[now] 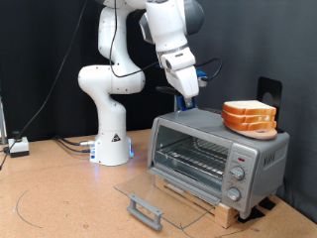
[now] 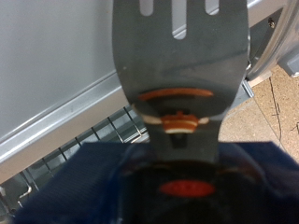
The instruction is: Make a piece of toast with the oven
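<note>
Item: bread slices (image 1: 250, 117), stacked atop oven (image 1: 218, 151), door lying open. Judged light, soft, crumbly; lift from beneath. Claw (image 1: 187, 99) grips spatula (image 2: 182, 56); opening width indiscernible.

White Panda arm stands on its base, upper links folded over, forearm angled down toward the exterior view's right. Gripper (image 1: 188, 99) hangs pointing downward at mid-height, wrist tilted. In the wrist view, the fingers are visible at the bottom; finger separation not discernible.

oven (image 1: 213, 159) silver-grey | bread stack (image 1: 250, 117) orange-tan crust | spatula (image 2: 182, 70) dark grey, orange marks
</note>
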`<state>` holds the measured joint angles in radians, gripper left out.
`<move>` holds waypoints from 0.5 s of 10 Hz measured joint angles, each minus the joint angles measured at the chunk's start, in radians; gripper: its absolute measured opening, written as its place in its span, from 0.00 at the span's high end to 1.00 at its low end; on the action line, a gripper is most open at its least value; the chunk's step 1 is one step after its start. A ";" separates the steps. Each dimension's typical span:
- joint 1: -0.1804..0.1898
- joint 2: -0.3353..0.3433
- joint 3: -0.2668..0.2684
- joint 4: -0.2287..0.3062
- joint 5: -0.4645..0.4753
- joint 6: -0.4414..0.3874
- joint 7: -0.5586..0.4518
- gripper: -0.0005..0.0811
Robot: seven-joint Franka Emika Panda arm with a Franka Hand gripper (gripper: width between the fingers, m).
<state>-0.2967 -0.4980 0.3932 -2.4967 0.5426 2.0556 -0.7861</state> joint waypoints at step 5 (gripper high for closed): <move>0.000 0.001 0.016 0.002 0.001 0.000 0.001 0.51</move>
<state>-0.2966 -0.4968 0.4094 -2.4942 0.5439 2.0560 -0.7849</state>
